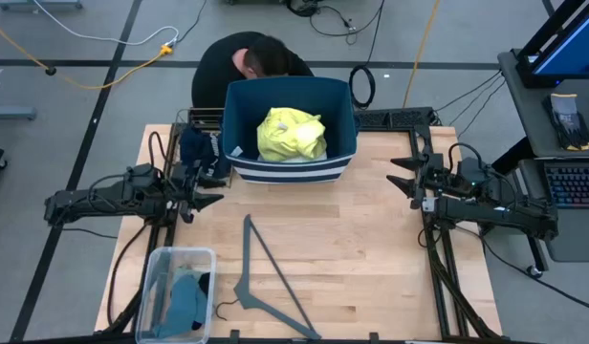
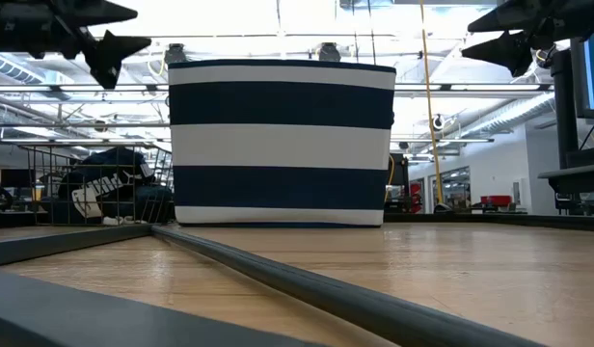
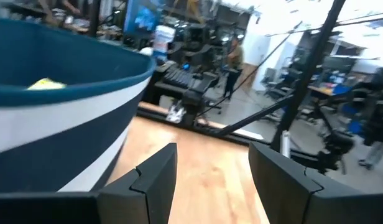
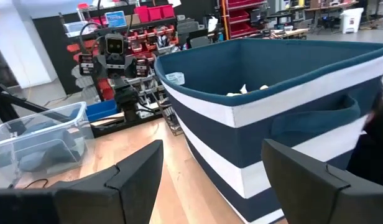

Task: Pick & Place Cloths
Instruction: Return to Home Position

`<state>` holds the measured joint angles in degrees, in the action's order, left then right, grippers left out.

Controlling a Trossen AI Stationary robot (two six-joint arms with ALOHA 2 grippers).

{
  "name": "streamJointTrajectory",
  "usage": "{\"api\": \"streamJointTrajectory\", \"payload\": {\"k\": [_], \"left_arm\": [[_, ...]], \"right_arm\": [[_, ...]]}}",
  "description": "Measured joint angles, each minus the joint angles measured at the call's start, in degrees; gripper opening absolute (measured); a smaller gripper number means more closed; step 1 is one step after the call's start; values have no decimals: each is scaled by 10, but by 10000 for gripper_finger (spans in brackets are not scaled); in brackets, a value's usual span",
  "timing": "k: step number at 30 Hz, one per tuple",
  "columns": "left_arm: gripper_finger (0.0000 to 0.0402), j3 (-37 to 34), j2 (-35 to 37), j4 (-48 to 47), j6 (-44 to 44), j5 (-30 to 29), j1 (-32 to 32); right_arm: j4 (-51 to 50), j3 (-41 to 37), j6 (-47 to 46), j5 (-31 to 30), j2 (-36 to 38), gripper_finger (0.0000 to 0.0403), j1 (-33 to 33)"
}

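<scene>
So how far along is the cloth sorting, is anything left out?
Done: the yellow cloth lies in the striped bin, and teal rags in the clear bin. In hand: nothing; the left gripper and right gripper hover open and empty at either side. Left: only a grey hanger lies loose on the table; a dark cloth sits beside the striped bin.

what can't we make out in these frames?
- High view: anything under the crumpled yellow cloth in the blue-and-white striped fabric bin is covered by it.
- Low view: its wall hides all contents.
- High view: in the clear plastic bin, the dark item beside the teal cloth is too small to identify.
- High view: the bin hides most of the person in dark clothing behind the table.
</scene>
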<state>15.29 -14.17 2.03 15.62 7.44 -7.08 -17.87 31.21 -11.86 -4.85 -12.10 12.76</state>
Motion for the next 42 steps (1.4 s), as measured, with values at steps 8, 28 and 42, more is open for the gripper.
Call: {"api": "streamJointTrajectory", "payload": {"k": [8, 28, 42], "left_arm": [[200, -1, 0, -36, -12, -30, 20], [200, -109, 0, 96, 11, -29, 16], [200, -109, 1, 69, 7, 63, -51]], "right_arm": [[-3, -26, -7, -27, 20, 267, 0], [111, -177, -59, -28, 27, 267, 0], [73, -177, -71, -28, 105, 267, 0]]}}
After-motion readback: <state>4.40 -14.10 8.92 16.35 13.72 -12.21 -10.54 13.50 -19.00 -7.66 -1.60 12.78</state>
